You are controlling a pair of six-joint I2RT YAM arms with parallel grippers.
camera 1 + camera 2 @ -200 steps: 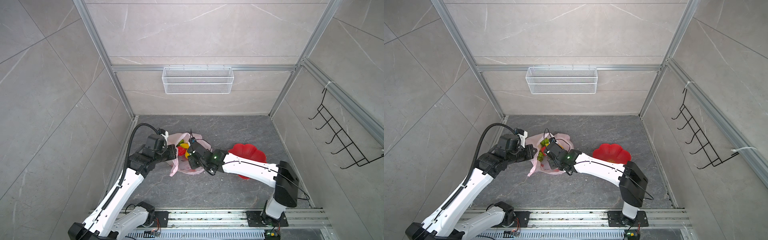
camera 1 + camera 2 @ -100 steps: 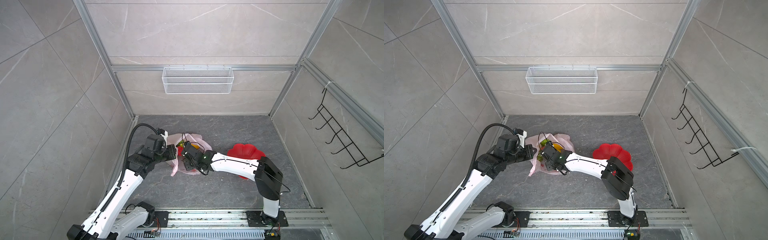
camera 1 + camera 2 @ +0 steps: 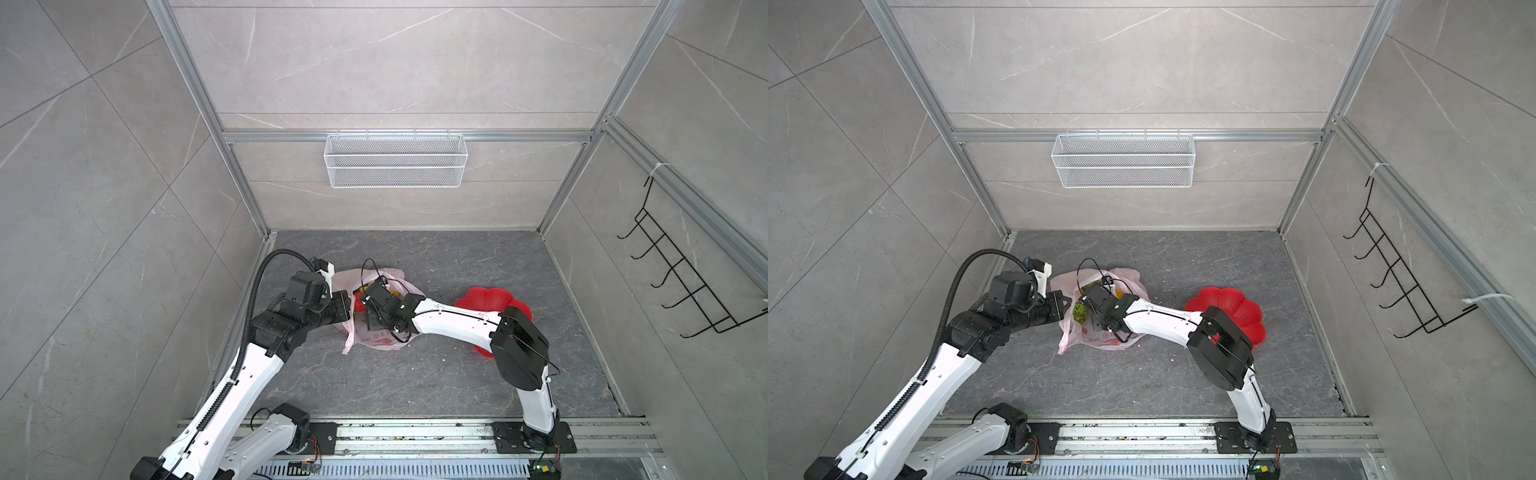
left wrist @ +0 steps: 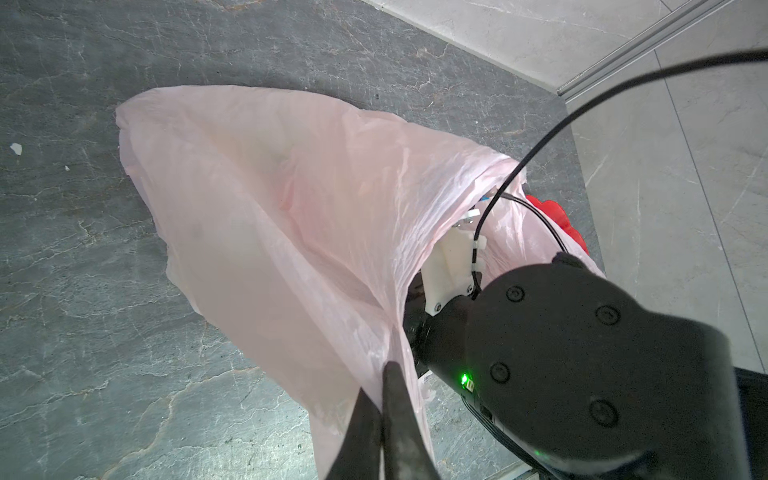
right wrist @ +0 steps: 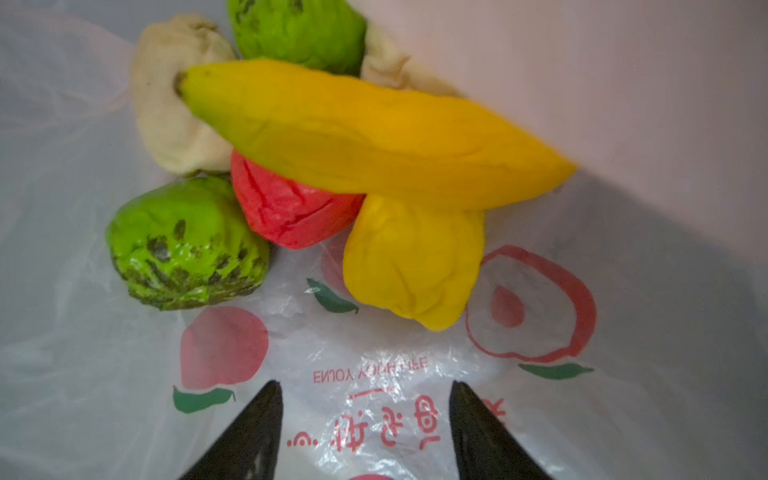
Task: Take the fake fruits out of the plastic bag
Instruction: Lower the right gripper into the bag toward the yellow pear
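Observation:
The pale-pink plastic bag lies on the dark floor left of centre, its mouth held up. My left gripper is shut on the bag's rim. My right gripper is inside the bag and open, with nothing between its fingers and printed plastic below. Ahead of it the fake fruits lie in a heap: a long yellow banana on top, a red one, a yellow lump, two bumpy green balls and a cream lump. A green ball shows in a top view.
A red flower-shaped plate sits on the floor right of the bag, partly under my right arm. A white wire basket hangs on the back wall. Black hooks are on the right wall.
My right gripper has pushed further left into the bag's mouth and its jaws have spread wider. The left gripper has kept its hold on the rim.

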